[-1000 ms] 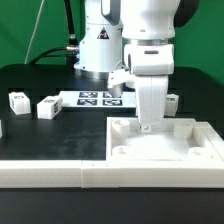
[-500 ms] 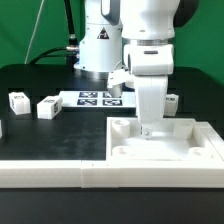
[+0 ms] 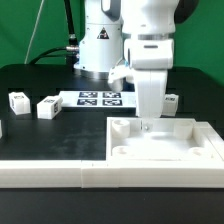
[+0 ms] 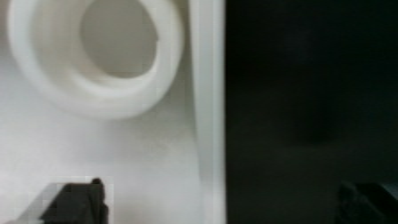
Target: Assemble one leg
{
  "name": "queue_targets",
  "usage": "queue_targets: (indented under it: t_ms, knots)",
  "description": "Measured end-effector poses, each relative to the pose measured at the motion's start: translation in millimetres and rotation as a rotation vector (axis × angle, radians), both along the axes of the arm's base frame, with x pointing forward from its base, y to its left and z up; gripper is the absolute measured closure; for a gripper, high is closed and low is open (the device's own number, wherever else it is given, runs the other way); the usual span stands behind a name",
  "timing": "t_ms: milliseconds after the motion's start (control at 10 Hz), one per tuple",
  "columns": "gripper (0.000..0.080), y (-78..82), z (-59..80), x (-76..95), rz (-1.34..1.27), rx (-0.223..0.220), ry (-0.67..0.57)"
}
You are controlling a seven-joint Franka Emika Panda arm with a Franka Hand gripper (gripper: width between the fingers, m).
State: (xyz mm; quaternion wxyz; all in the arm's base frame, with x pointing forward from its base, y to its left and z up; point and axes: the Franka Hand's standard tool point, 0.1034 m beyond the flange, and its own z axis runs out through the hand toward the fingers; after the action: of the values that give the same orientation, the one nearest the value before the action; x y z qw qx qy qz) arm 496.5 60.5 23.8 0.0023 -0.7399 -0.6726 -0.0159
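Hanging over the tray (image 3: 192, 150)
Fingers (image 3: 147, 122) wide apart, holding nothing; a leg (image 3: 47, 107) sits on the tabletop (image 3: 60, 137).

The gripper (image 3: 147, 121) is holding its place in the exterior view. Its fingertips are now hanging just above the floor of the white tray-like piece (image 3: 190, 133), as they were half a second ago. The gripper body is not shifting sideways either. It is showing the same face as one second ago.
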Motion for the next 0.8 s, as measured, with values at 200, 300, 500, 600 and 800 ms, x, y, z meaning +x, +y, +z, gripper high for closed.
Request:
queue_targets:
  t_ms: [200, 300, 500, 600, 800]
  knots:
    - [0.0151, 0.7, 24.4, -10.5, -0.019, -0.008, -0.022]
    - [0.0151, -0.5, 35.9, -17.9, -0.027, -0.011, -0.035]
    - [0.0151, -1.4, 44.9, -34.9, -0.057, -0.012, -0.045]
    - [0.0151, -1.5, 43.7, -34.2, -0.077, -0.011, -0.043]
    - [0.0151, -1.7, 43.6, -34.3, -0.124, -0.008, -0.042]
